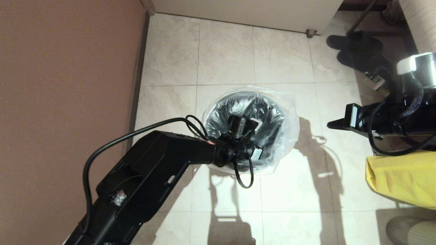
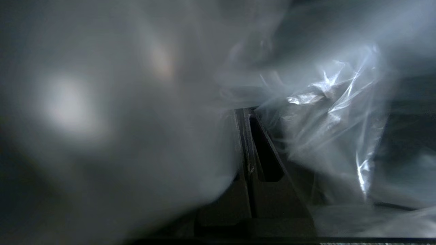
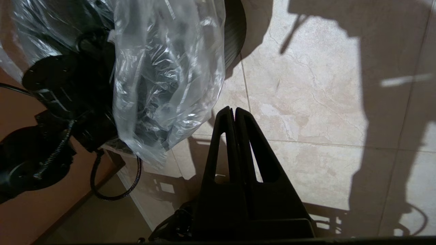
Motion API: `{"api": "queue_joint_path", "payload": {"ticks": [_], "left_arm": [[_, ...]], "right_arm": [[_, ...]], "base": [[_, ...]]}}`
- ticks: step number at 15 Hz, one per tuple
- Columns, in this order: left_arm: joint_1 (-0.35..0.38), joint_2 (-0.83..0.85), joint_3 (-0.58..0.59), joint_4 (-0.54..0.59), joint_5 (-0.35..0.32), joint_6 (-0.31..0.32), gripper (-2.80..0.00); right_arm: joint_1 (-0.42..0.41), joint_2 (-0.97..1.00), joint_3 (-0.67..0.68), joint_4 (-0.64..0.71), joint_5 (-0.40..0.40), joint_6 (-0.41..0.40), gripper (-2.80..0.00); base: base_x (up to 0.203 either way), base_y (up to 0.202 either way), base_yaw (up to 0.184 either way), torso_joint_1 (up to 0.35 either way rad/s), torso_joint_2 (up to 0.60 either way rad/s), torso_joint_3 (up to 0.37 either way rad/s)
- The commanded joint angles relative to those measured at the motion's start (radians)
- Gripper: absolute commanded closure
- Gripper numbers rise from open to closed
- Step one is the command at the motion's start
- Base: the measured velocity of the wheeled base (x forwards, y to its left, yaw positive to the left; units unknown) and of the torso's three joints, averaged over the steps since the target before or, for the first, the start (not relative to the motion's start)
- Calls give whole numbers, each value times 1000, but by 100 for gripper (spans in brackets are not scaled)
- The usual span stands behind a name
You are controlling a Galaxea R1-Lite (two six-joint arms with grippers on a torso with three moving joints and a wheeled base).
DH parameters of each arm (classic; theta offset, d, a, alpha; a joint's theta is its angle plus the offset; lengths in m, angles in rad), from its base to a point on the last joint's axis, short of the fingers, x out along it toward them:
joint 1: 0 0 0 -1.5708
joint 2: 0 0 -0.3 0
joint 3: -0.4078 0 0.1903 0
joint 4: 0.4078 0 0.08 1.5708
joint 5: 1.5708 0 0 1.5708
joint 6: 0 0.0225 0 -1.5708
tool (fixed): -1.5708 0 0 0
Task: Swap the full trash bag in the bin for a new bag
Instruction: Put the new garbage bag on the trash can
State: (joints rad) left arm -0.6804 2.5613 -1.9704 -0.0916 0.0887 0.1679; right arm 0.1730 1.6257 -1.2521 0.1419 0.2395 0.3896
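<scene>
A home interior, apparently a tiled hallway or room corner: beige marble-look floor tiles (image 1: pixel 224 54), a brown wall (image 1: pixel 64 85) with a skirting board, a pair of dark slippers (image 1: pixel 357 47) and a small lined wastebasket (image 1: pixel 247 127).

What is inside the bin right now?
Inside the bin, the new bag lines the wall and folds over the rim. The left gripper reaches down into it. The film and arm cover the bottom.

Thin, glossy, crinkled clear plastic of the new bag (image 1: pixel 289 136) drapes the ribbed bin (image 3: pixel 235 30) on smooth, marbled floor tiles (image 1: pixel 224 54).
</scene>
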Motion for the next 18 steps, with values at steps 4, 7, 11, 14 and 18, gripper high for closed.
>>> {"api": "queue_joint_path", "payload": {"ticks": [4,7,11,14,18], "left_arm": [[5,21,1,-50,8,3,0],[5,-63,1,-64,59,-20,0],[1,-162,23,-59,142,-58,0],[4,-239,112,-49,165,-145,0],[-12,-277,163,-48,191,-213,0]], "right_arm": [[-1,-9,0,1,1,3,0],[0,-22,0,2,1,3,0],[2,-67,0,4,1,4,0],[53,-88,15,6,2,4,0],[111,-89,52,5,-3,-27,0]], "base": [[0,0,0,0,0,0],[0,0,0,0,0,0],[0,0,0,0,0,0],[0,0,0,0,0,0],[0,0,0,0,0,0]]}}
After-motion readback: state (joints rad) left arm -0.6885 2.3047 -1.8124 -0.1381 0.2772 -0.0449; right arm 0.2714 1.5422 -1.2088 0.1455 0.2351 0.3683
